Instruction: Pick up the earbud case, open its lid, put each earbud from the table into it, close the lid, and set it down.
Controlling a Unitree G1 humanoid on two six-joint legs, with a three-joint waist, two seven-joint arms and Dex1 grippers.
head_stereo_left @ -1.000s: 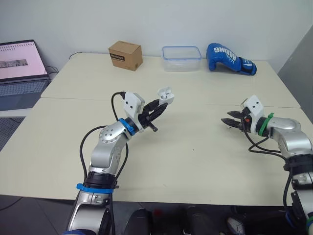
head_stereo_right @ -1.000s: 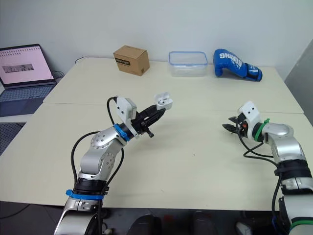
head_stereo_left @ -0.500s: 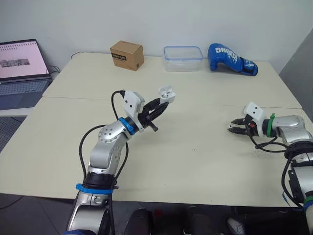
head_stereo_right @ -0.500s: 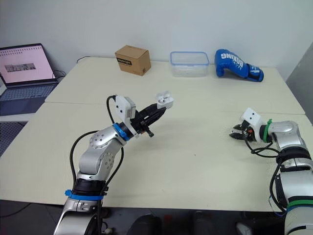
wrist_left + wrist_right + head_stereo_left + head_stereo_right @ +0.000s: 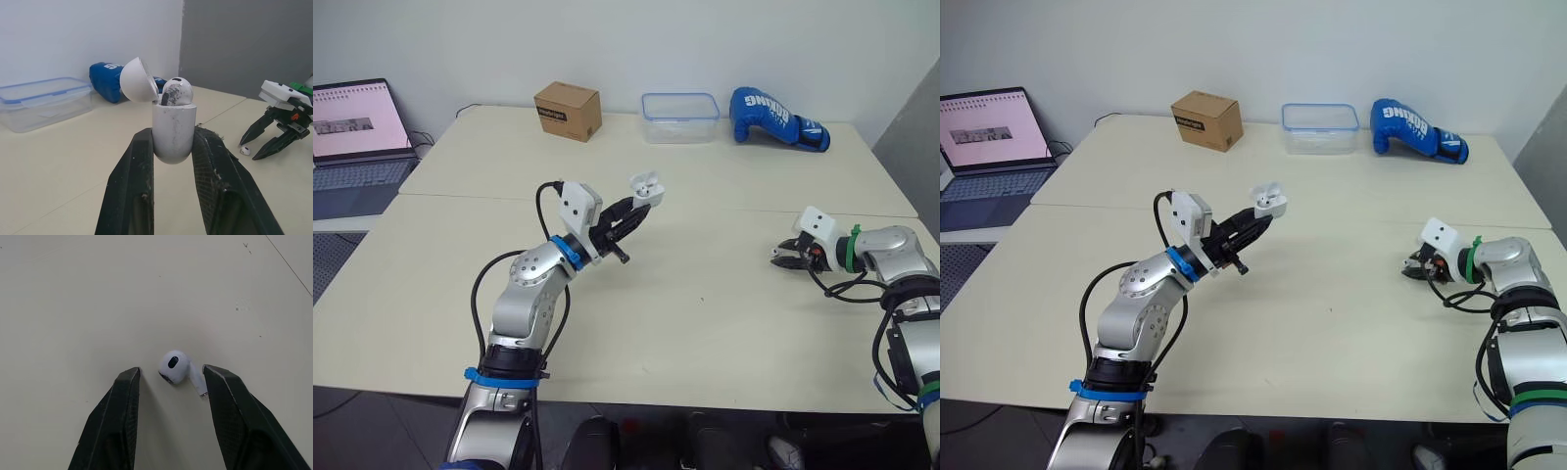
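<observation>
My left gripper (image 5: 635,205) is shut on the white earbud case (image 5: 646,187) and holds it up above the table's middle left. In the left wrist view the case (image 5: 173,132) has its lid (image 5: 138,81) tipped open, and one earbud (image 5: 176,92) sits inside. At the right side of the table my right gripper (image 5: 784,257) is open and low on the surface. The second earbud (image 5: 172,365) lies on the table between its fingers (image 5: 124,396), its stem up against one of them. The left wrist view also shows that gripper (image 5: 266,142) with the earbud (image 5: 245,151) beside it.
Along the table's far edge stand a cardboard box (image 5: 567,111), a clear plastic container (image 5: 678,103) and a blue boxing glove (image 5: 773,117). A laptop (image 5: 352,132) sits on a side desk at the far left. A seam (image 5: 724,209) runs across the table.
My right gripper has moved a little to the right and down to the table, its fingers now straddling the loose earbud. The left arm with the case has stayed put.
</observation>
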